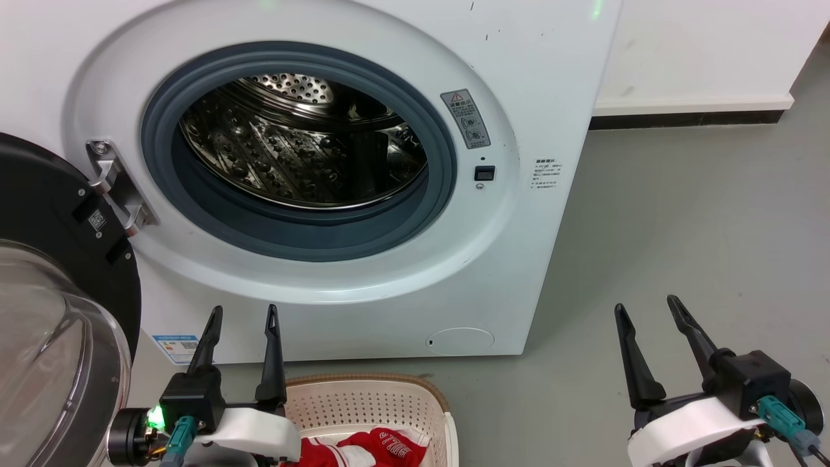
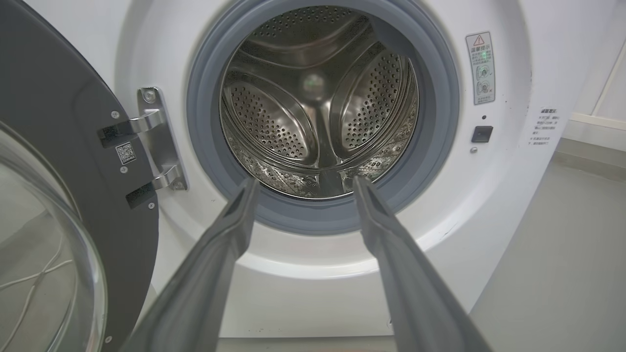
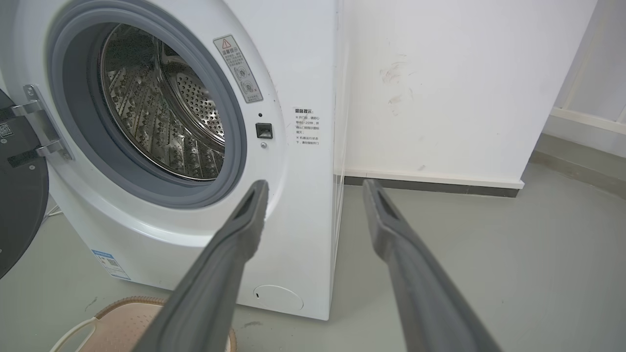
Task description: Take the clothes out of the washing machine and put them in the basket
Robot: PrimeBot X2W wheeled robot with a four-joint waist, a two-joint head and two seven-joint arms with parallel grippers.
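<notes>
Left gripper [image 1: 244, 311] and right gripper [image 1: 646, 303] hang spread, empty. Bright red fabric clothes [image 1: 369, 447] lie in the low cream perforated plastic basket [image 1: 369, 378]. The big white front-loading washing machine [image 1: 551, 97] has a bare-looking steel drum [image 1: 292, 155], so I reckon I'm about done; I'd just double-check inside.

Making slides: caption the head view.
Left gripper and right gripper open; red clothes in basket, washing machine empty.

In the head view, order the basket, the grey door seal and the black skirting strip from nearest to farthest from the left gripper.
1. The basket, low down just to the right of the left gripper.
2. The grey door seal, ahead and higher, on the washing machine.
3. The black skirting strip, far off to the right, past the machine.
</notes>
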